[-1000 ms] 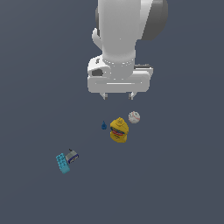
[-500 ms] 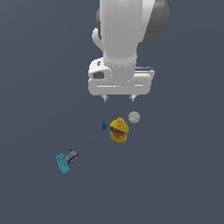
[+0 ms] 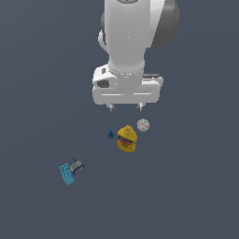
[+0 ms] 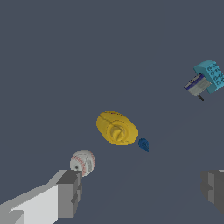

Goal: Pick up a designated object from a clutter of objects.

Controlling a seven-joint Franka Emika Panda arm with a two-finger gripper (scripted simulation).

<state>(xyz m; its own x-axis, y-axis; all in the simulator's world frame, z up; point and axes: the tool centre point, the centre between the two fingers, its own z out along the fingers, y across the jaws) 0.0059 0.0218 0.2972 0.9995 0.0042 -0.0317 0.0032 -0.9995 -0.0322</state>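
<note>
The cyan block (image 3: 66, 174) with dark dots lies flat at the exterior view's lower left, touching the grey-blue box (image 3: 77, 166). It also shows in the wrist view (image 4: 211, 75), next to the box (image 4: 197, 85). The yellow lump (image 3: 127, 138) with red marks, the white baseball (image 3: 143, 124) and the tiny blue piece (image 3: 110, 134) lie just below my gripper (image 3: 125, 108). The gripper hangs above them, open and empty, well apart from the cyan block. Its fingers (image 4: 70, 192) frame the wrist view's edge.
The surface is a plain dark grey floor (image 3: 186, 186). The arm's white body (image 3: 133, 42) fills the upper middle of the exterior view.
The arm has shifted slightly toward the exterior view's left and a little lower. The objects have not moved.
</note>
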